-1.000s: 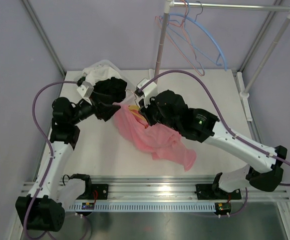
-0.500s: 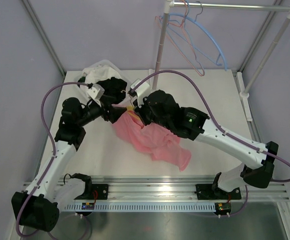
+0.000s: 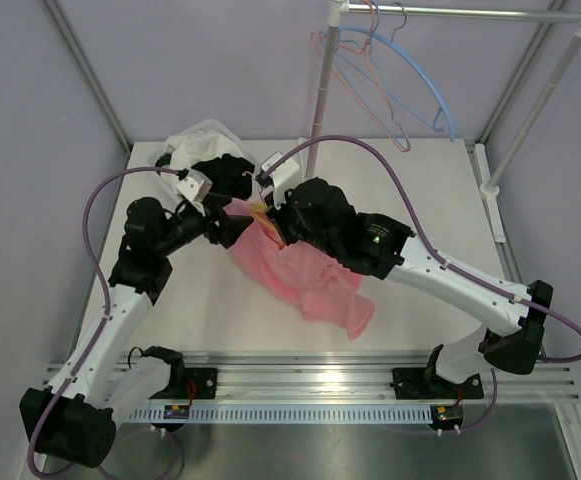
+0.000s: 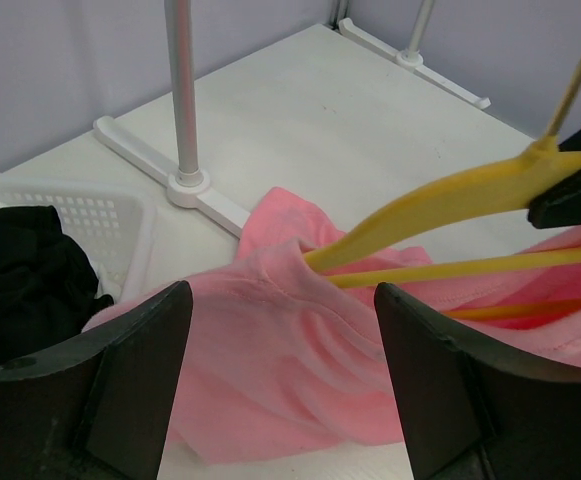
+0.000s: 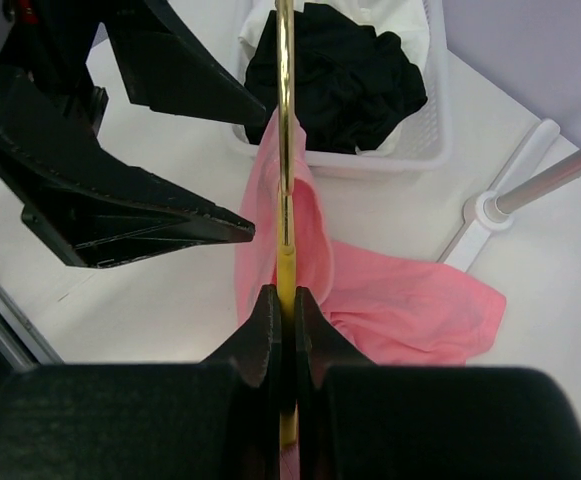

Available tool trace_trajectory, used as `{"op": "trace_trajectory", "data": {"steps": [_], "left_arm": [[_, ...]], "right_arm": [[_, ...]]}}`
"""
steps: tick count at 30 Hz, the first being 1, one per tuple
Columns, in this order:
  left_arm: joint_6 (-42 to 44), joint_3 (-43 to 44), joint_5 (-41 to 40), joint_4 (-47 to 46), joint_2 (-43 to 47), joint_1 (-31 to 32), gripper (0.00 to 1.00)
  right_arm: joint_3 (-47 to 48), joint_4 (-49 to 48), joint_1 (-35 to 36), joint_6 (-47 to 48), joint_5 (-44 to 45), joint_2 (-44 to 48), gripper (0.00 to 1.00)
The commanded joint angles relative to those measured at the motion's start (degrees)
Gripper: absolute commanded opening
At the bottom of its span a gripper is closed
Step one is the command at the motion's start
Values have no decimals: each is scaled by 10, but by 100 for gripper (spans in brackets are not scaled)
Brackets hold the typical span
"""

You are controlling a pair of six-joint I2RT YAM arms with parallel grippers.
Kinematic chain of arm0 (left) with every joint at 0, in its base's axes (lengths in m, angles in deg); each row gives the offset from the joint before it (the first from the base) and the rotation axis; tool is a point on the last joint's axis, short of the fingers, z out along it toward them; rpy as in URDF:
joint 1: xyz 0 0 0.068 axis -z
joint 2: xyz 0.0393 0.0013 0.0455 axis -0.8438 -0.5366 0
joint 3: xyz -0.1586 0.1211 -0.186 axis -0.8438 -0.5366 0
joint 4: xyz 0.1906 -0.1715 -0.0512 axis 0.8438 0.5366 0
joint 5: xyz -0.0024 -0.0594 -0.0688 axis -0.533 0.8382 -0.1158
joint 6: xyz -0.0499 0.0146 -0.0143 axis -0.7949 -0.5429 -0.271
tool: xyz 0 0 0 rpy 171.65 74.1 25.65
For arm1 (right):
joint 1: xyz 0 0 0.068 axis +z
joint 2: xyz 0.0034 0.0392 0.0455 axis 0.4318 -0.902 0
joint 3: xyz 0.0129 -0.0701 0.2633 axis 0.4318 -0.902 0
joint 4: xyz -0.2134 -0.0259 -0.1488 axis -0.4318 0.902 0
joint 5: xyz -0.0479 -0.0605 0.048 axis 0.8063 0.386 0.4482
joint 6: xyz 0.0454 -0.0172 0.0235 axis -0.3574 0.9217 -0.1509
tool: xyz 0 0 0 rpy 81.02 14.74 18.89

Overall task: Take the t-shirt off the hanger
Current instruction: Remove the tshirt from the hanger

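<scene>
A pink t-shirt (image 3: 305, 275) hangs on a yellow hanger (image 3: 261, 211) and trails onto the table. My right gripper (image 5: 284, 305) is shut on the hanger (image 5: 285, 150) near its hook and holds it up; the t-shirt (image 5: 390, 300) drapes below it. My left gripper (image 4: 282, 400) is open, its jaws wide apart on either side of the t-shirt's (image 4: 270, 370) collar end, where the hanger's yellow arm (image 4: 420, 205) pokes out of the cloth. In the top view the left gripper (image 3: 232, 215) sits just left of the right gripper (image 3: 275, 215).
A white basket (image 3: 198, 145) with black and white clothes stands at the back left, behind the grippers. A clothes rack (image 3: 320, 90) with blue and pink wire hangers (image 3: 400, 85) stands at the back right; its base rails (image 4: 180, 185) lie on the table.
My right gripper has carried the hanger and t-shirt left and back towards the basket. My left arm has moved slightly right, its open jaws still at the t-shirt's collar end.
</scene>
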Motion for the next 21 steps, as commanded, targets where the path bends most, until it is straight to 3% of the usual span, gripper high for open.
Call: {"op": "trace_trajectory", "data": {"steps": [1,9,12,14,21], "left_arm": [[12,1,-17,-22,23,8,76],[18,10,-52,-15,-2,15,72],[18,13,-73,-10,-6,15,57],[18,21,-81,-6,-11,15,54],[15,25,-64,-1,-21,15,61]], "right_arm": [[29,-56,5,-6,22,9,0],[33,-56,5,-6,3,4,0],[37,-54,5,-6,-8,1,0],[41,-48,6,-6,-19,-4,0],[61,-33,5,-6,-21,-25,0]]}}
